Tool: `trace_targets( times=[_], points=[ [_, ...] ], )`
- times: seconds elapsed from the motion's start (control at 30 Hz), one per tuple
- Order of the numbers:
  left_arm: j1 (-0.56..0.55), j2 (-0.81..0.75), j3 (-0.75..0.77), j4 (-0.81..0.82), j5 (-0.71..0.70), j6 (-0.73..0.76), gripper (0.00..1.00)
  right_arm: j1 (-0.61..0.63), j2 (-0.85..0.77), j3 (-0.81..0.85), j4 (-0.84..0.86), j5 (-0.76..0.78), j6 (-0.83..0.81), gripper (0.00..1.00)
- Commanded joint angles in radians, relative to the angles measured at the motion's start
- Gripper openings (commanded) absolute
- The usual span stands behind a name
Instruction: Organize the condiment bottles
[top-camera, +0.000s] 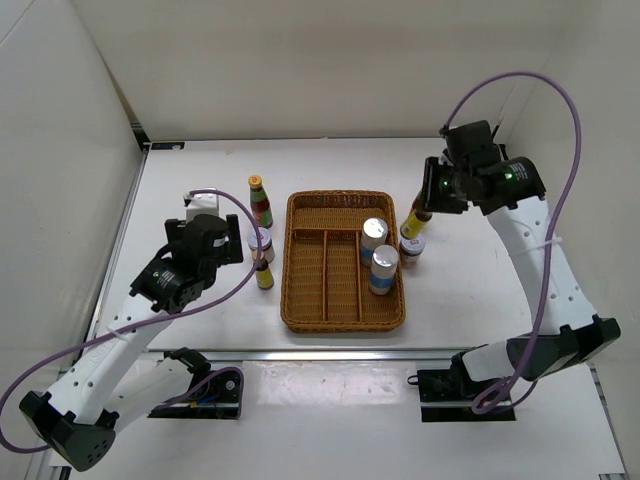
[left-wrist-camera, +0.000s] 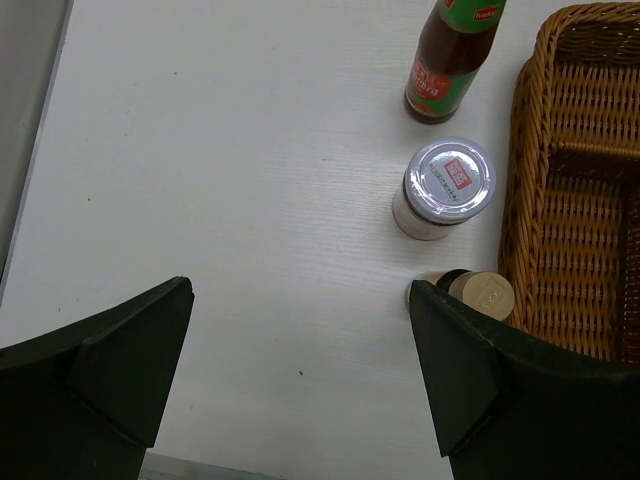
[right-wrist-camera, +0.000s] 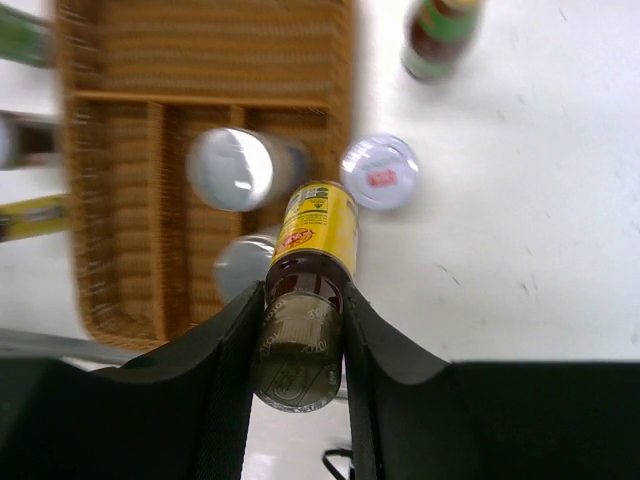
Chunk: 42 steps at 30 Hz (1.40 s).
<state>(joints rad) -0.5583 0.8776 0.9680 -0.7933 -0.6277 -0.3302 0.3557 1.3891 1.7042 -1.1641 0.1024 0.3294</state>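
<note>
One brown bottle (right-wrist-camera: 315, 225) clamped in right tool (right-wrist-camera: 303, 300), seemingly airborne | left tool (left-wrist-camera: 298, 290) gaping wide

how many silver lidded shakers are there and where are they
2. The far shaker and the near shaker both stand in the right-hand compartment of the wicker tray, close together. None shows elsewhere, though a hidden one cannot be ruled out.

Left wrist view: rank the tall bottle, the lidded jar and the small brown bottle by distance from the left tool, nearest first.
From the left tool:
1. small brown bottle, right at one fingertip, next to the wicker tray.
2. lidded jar, farther out, beside the tray's rim.
3. tall bottle, at the top of the view.
</note>
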Motion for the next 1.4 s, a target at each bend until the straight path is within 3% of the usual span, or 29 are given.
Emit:
trace_targets(
  times=[0.0,0.17,0.47,0.7,1.03,1.13,1.23,1.37],
  points=[
    [0.005,-0.022,-0.005,0.023,0.010,-0.007,1.00,0.069,0.017,0.149,0.015,-0.023,-0.018,0.00],
    [0.005,-0.022,-0.005,0.023,0.010,-0.007,1.00,0.170,0.076,0.222,0.062,-0.033,-0.027,0.00],
    [0.005,-0.013,-0.014,0.023,0.019,-0.007,1.00,0.351,0.249,0.184,0.165,0.016,-0.075,0.00],
    [0.005,-0.012,-0.014,0.023,0.037,-0.007,1.00,0.361,0.355,0.097,0.280,0.025,-0.084,0.00],
    [0.005,0.006,-0.034,0.083,0.225,0.046,1.00,0.361,0.519,0.054,0.354,0.011,-0.093,0.00],
    [-0.008,0.044,-0.034,0.095,0.272,0.059,1.00,0.361,0.530,0.043,0.354,0.023,-0.072,0.11],
    [-0.017,0.063,-0.025,0.095,0.310,0.068,1.00,0.361,0.530,0.032,0.354,0.034,-0.063,0.12],
    [-0.029,0.084,-0.025,0.106,0.319,0.068,1.00,0.361,0.530,0.023,0.354,0.025,-0.062,0.56]
  ],
)
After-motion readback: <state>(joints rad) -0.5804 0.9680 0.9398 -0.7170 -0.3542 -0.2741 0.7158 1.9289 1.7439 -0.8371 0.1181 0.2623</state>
